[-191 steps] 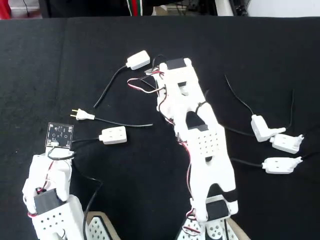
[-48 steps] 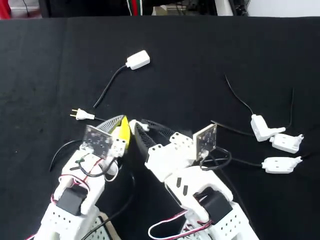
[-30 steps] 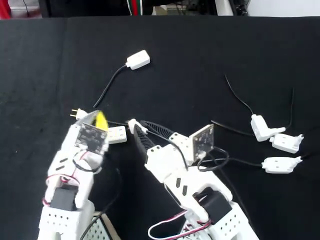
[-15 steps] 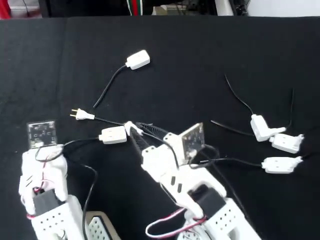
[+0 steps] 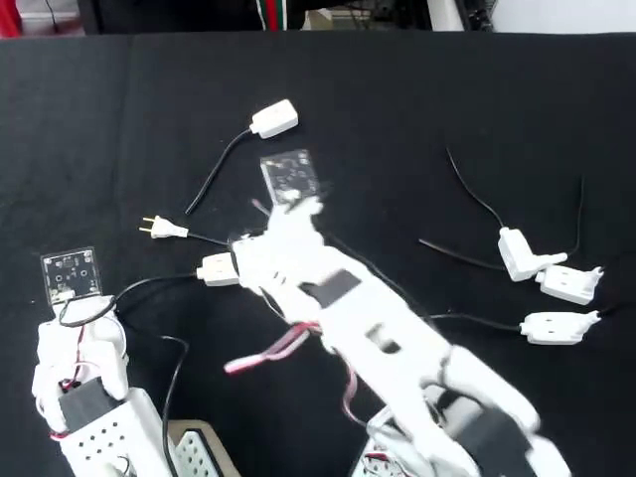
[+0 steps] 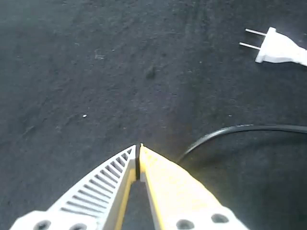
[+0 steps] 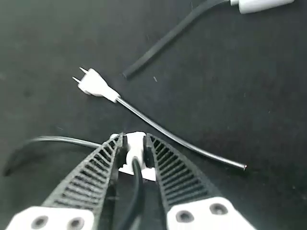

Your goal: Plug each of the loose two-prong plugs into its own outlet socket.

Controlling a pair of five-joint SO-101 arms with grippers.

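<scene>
Right wrist view: the loose plug [image 7: 96, 85] lies near the outlet socket [image 7: 136, 146], on the side of the socket away from the arm. Its long axis runs oblique to the socket, and its two prongs point away from it. The right gripper [image 7: 134, 139] is shut on the black cord just behind the socket. Left wrist view: the left gripper [image 6: 139, 149], fingers together and empty, hangs over the bare black table [image 6: 96, 72], farther from the socket than the plug is and well apart from the plug. As judged, the plug must be reversed so that its prongs face the socket. The right gripper is nearer but occupied, so the free left gripper seems likelier to fetch the plug.
</scene>
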